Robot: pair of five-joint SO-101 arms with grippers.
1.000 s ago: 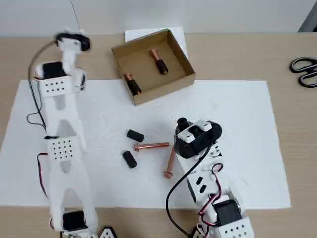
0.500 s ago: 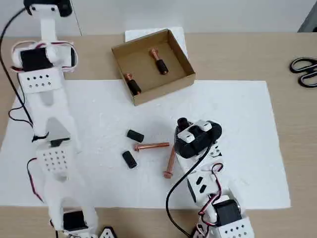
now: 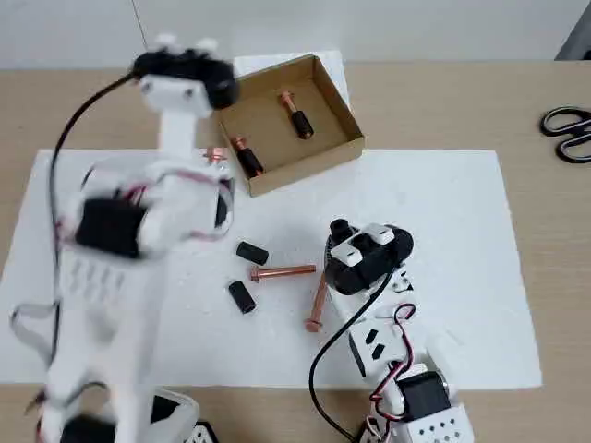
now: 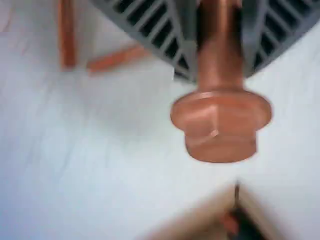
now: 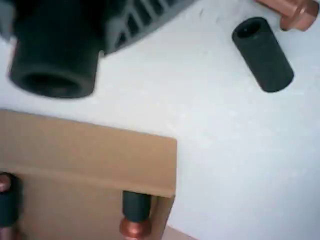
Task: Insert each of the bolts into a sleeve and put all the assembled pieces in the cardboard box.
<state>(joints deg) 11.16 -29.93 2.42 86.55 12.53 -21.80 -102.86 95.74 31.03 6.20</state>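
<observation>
Left claw clamps a copper flanged bolt (head outward) beside the brown cardboard box; right claw grips a black cylindrical sleeve.

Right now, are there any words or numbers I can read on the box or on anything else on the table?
None. No words, numbers or signs can be read: the cardboard box is plain, the white sheet is blank, and the bolts and sleeves show no marks.
</observation>
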